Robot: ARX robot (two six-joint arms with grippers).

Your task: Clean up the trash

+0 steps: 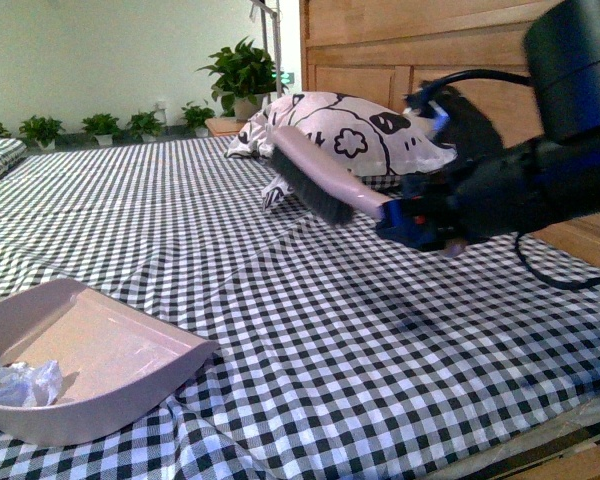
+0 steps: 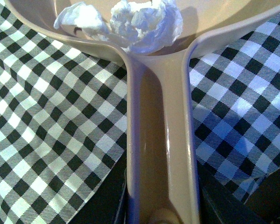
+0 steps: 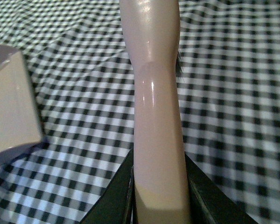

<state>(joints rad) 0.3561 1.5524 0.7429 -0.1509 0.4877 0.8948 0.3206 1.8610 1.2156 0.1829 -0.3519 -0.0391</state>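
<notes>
The beige dustpan (image 1: 100, 365) rests on the checked bedspread at the lower left, and its handle (image 2: 161, 154) runs back between the jaws of my left gripper (image 2: 161, 217), which is shut on it. The trash (image 2: 130, 21), a crumpled white wad, lies inside the pan against its back wall; it shows as trash (image 1: 15, 380) at the pan's near left corner. My right gripper (image 1: 405, 218) hangs above the bed at mid-right, shut on the brush (image 1: 315, 180), whose dark bristles point down and left. The brush handle (image 3: 157, 126) fills the right wrist view, with the dustpan (image 3: 9, 107) off to one side.
A black-and-white checked bedspread (image 1: 360, 330) covers the bed. A cartoon-printed pillow (image 1: 350, 135) lies at the back against a wooden headboard (image 1: 410, 50). Potted plants (image 1: 242, 75) line the far wall. The bed's front edge (image 1: 550, 445) shows at the lower right.
</notes>
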